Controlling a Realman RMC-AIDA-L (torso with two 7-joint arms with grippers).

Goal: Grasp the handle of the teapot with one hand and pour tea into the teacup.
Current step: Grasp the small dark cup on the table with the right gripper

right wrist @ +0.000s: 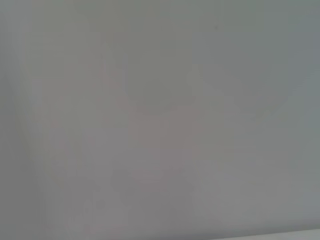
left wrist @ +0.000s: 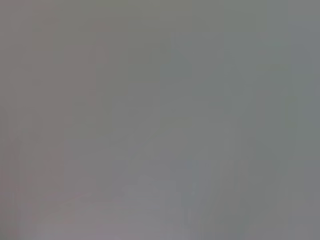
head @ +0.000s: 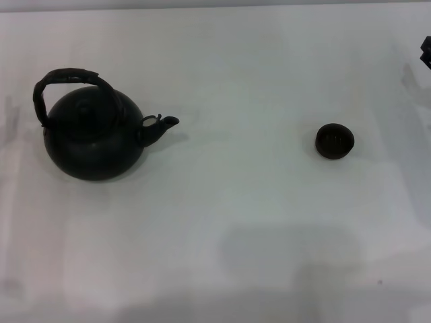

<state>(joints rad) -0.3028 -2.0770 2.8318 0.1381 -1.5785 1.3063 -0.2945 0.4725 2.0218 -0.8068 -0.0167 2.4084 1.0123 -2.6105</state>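
R gripper [head: 426,52]: dark sliver at far right edge, fingers can't tell, well apart from everything | L gripper: not in view, wrist cams blank | handle [head: 66,76] untouched, arched over teapot [head: 93,133], upright on table [head: 236,222] left, spout facing teacup [head: 335,141] | progress: nothing done; grasp, carry, pour all left

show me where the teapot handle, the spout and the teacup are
handle [head: 67,75], head view, top of the arch.
spout [head: 161,127], head view, middle of the spout, which points toward the cup.
teacup [head: 335,141], head view, centre of the bowl.
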